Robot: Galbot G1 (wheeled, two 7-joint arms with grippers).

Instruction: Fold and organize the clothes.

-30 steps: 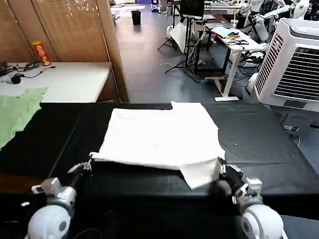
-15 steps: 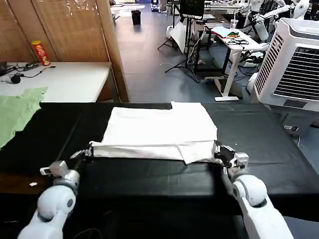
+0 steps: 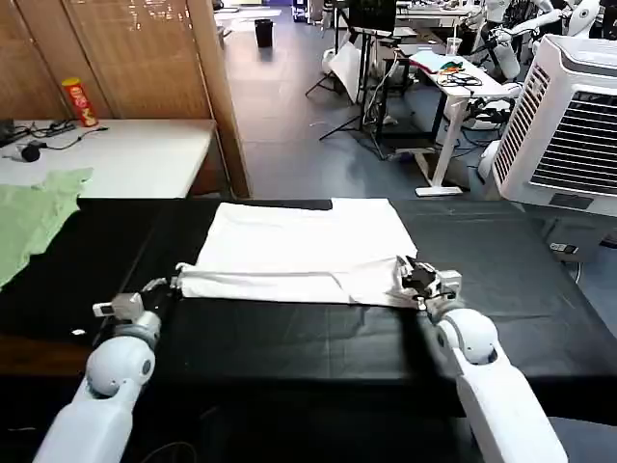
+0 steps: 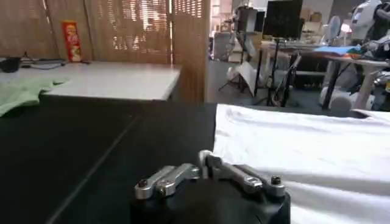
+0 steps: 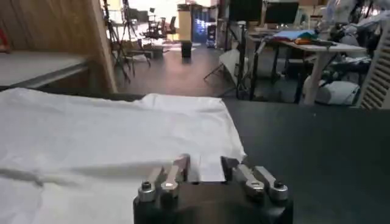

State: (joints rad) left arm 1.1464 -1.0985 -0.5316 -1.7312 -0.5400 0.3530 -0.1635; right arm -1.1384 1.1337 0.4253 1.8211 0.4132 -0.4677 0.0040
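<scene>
Both grippers meet the white T-shirt (image 3: 307, 253) in the head view: the left gripper (image 3: 166, 285) pinches its near-left edge and the right gripper (image 3: 415, 275) its near-right edge, on the black tabletop (image 3: 289, 333) (a pale green garment (image 3: 34, 217) lies far left). Left wrist view: left gripper (image 4: 207, 163) closed on the fabric (image 4: 304, 146). Right wrist view: right gripper (image 5: 204, 165) slightly parted around the shirt's edge (image 5: 109, 140).
</scene>
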